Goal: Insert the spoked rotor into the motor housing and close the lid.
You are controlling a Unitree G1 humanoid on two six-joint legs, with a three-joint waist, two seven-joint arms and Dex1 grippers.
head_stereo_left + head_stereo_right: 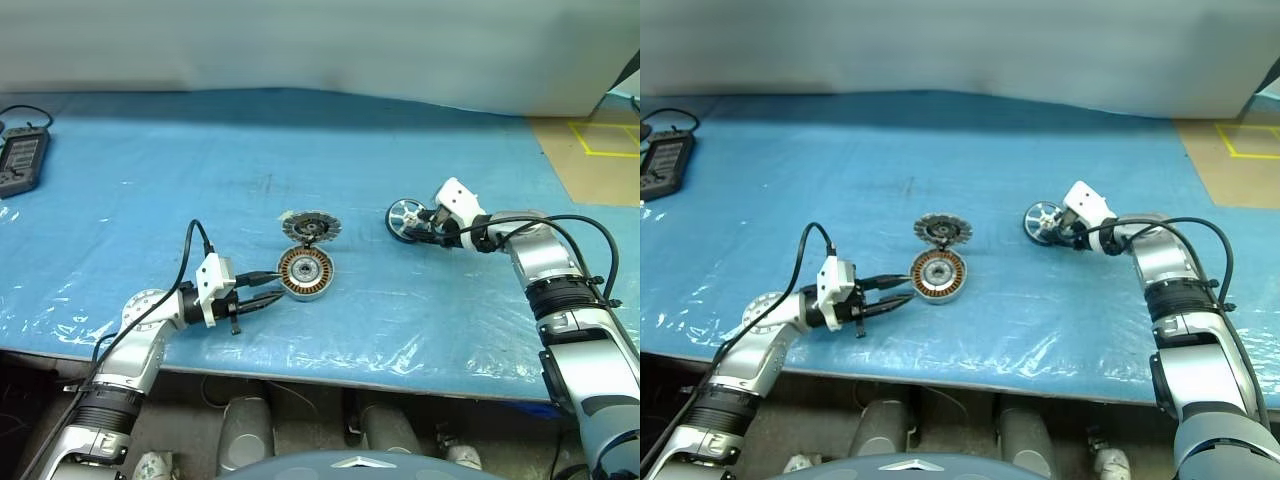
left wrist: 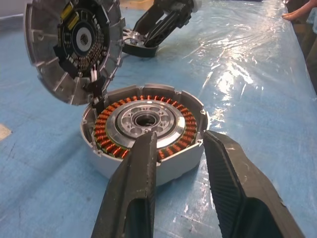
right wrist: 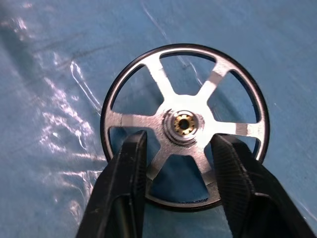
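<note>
The motor housing (image 1: 305, 273), with copper windings around a silver hub, lies flat at the table's middle. Its lid (image 1: 311, 228) stands tilted up behind it, ribbed face toward me, joined at the housing's far rim. My left gripper (image 1: 270, 287) is open, its fingertips (image 2: 146, 148) at the housing's near rim. To the right lies the spoked rotor (image 3: 184, 124), a black ring with silver spokes. My right gripper (image 1: 425, 226) is closing on it, one finger (image 3: 131, 168) on each side of the hub, by the near spokes.
A blue plastic sheet (image 1: 200, 150) covers the table. A black handheld device (image 1: 22, 160) with a cable lies at the far left. Tan floor with yellow tape (image 1: 595, 150) shows beyond the right end. A person's hand (image 2: 297, 12) rests at the table's edge, off to the right.
</note>
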